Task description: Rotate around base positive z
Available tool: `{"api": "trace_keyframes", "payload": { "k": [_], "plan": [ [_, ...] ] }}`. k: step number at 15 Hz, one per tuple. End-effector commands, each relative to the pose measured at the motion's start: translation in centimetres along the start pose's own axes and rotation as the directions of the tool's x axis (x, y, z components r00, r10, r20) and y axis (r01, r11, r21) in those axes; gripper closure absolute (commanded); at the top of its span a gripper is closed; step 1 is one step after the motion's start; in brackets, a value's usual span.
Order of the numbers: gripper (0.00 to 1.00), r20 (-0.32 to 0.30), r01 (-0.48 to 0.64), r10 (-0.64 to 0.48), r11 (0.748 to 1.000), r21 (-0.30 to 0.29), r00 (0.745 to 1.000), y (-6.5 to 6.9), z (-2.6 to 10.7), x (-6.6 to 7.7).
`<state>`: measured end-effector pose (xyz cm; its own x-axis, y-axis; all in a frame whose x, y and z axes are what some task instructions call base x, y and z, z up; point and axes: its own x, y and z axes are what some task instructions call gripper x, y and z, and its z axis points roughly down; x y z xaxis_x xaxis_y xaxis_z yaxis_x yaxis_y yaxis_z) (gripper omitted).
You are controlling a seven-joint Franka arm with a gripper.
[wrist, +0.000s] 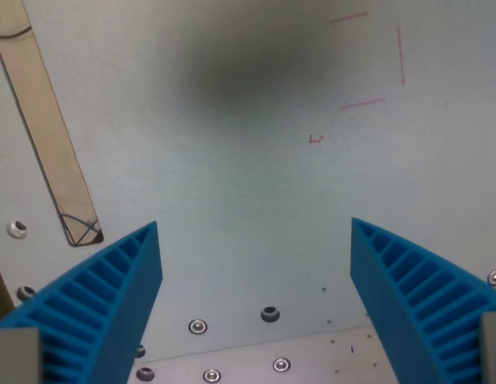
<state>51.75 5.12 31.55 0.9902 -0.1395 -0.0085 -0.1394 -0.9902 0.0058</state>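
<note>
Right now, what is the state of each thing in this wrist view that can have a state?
gripper: open, blue ribbed fingers far apart, nothing between them.
tan strip: lying flat on the table, at the wrist view's left, untouched.
red marked outline: drawn on the table, at the wrist view's upper right, nothing on it.
screws: seated in the table surface near the lower edge.
table: pale, flat, a soft shadow at the top.

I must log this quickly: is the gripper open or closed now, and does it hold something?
Gripper: open, blue fingers wide apart, holding nothing.
</note>
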Motion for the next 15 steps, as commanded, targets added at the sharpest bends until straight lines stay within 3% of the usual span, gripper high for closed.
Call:
{"api": "trace_keyframes", "payload": {
  "k": [1,15],
  "plan": [
    [0.0,-0.004,0.149,-0.149,0.989,-0.002,0.989,0.07,-0.15,0.01],
    [0.0,-0.005,0.33,-0.33,0.944,-0.005,0.944,0.07,-0.15,0.01]
  ]
}}
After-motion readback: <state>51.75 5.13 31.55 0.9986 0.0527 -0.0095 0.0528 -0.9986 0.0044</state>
